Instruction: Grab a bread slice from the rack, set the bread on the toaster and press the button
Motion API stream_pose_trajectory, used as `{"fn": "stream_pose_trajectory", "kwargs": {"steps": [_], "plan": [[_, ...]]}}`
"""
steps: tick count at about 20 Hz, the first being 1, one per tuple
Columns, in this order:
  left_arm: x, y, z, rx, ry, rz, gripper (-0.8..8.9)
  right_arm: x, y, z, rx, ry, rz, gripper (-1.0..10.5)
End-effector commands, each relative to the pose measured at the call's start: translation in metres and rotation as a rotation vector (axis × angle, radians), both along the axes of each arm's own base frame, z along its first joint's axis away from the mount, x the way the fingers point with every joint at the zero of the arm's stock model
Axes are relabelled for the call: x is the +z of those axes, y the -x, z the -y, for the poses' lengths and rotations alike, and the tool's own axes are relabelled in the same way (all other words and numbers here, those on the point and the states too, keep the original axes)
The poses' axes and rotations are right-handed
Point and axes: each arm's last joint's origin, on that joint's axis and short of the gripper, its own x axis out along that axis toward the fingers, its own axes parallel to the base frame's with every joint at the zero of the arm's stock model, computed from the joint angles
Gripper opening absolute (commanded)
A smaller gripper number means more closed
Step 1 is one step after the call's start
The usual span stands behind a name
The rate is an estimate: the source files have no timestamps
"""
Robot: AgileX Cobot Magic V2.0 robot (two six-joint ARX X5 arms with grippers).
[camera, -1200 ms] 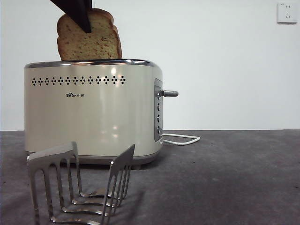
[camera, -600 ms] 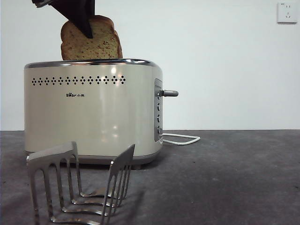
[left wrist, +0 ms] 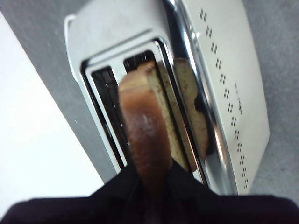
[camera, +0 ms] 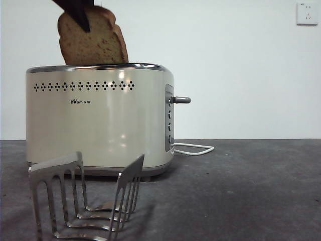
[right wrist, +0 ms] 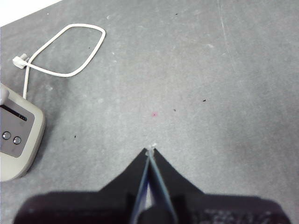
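Left end effector (left wrist: 149,179) clamps bread slice (left wrist: 145,126), seemingly above toaster (left wrist: 224,93) slot.

The bread (camera: 93,42) has tan speckled crumb and brown crust. Below it, the toaster (camera: 100,120) is cream with a chrome rim, rows of dark dots and a grey end panel. Before the toaster, the rack (camera: 85,196) is shiny steel on the dark grey table (camera: 241,191). The cord (right wrist: 60,49) is white.

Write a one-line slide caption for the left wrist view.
Left gripper shut on the slice of bread, holding it over a slot of the toaster.
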Motion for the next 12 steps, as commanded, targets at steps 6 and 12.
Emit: {"fn": "stream_pose_trajectory", "kwargs": {"steps": [6, 12], "plan": [[-0.0021, 0.0023, -0.0005, -0.045, -0.019, 0.002, -0.08, 0.0018, 0.0001, -0.0001, 0.007, 0.004, 0.009, 0.0], [0.0008, -0.0020, 0.0007, 0.052, 0.136, -0.012, 2.84, 0.0018, 0.0001, -0.0001, 0.007, 0.005, 0.009, 0.0]]}}
